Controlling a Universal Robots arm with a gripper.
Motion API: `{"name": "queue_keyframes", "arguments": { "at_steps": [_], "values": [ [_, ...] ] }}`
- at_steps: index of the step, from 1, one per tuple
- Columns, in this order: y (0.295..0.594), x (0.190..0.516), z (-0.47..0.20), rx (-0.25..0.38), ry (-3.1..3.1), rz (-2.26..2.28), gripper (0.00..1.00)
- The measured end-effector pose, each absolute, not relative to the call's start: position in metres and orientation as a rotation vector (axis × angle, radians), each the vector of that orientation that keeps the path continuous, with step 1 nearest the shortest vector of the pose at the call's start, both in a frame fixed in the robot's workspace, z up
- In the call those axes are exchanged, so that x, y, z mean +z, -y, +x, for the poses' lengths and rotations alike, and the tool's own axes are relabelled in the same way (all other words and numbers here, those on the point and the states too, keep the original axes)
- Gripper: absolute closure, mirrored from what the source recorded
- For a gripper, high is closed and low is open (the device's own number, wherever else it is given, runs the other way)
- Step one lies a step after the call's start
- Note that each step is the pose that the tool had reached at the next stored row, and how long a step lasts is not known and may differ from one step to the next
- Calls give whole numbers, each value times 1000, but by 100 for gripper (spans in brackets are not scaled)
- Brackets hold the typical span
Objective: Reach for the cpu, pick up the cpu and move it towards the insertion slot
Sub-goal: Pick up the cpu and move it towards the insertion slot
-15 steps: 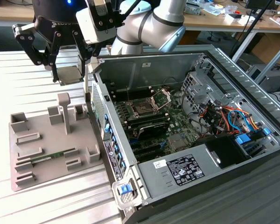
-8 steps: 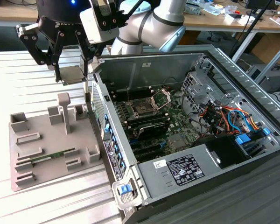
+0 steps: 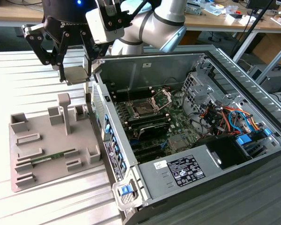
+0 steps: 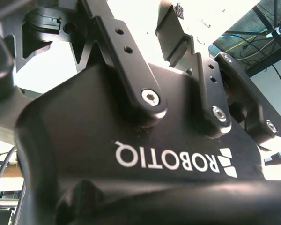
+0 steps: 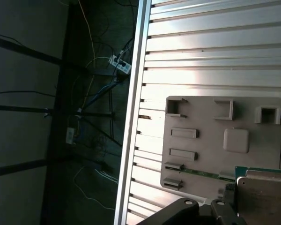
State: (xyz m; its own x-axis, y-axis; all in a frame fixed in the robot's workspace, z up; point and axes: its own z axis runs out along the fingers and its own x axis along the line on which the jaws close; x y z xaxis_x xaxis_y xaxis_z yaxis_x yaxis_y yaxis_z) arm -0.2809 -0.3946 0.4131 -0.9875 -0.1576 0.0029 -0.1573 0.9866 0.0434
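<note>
The cpu [image 3: 77, 75], a small flat square chip, hangs in the air between the fingers of my gripper [image 3: 76, 76], which is shut on it. It is above the far end of the grey fixture [image 3: 37, 154], close to the open computer case's side wall. In the first wrist view the cpu [image 5: 264, 194] shows with a green edge over the fixture [image 5: 201, 117]. The insertion slot [image 3: 143, 109], a dark square socket with its silver frame [image 3: 161, 99] hinged up, lies on the motherboard toward the exterior view's right of the gripper.
A green memory stick [image 3: 49, 158] lies in the fixture. The open computer case [image 3: 215, 154] holds cables, drive bays and black memory slots [image 3: 152, 125]. The ribbed metal table [image 3: 18, 79] has an edge near cables on the floor [image 5: 98, 84]. A workbench [image 3: 225, 18] stands behind.
</note>
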Motion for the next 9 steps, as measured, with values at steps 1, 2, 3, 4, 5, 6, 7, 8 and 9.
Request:
{"name": "queue_keyframes", "arguments": {
  "at_steps": [1, 2, 3, 4, 5, 6, 7, 8, 9],
  "values": [
    [395, 413, -280, -67, 3125, 248, 45],
    [395, 413, -280, -67, 3125, 248, 45],
    [395, 413, -279, -67, 3125, 248, 45],
    [395, 413, -278, -67, 3125, 248, 45],
    [395, 413, -277, -67, 3125, 248, 45],
    [395, 413, -277, -67, 3125, 248, 45],
    [395, 413, -276, -67, 3125, 248, 45],
    [395, 413, -276, -67, 3125, 248, 45],
    [395, 413, -275, -67, 3125, 248, 45]
  ]
}}
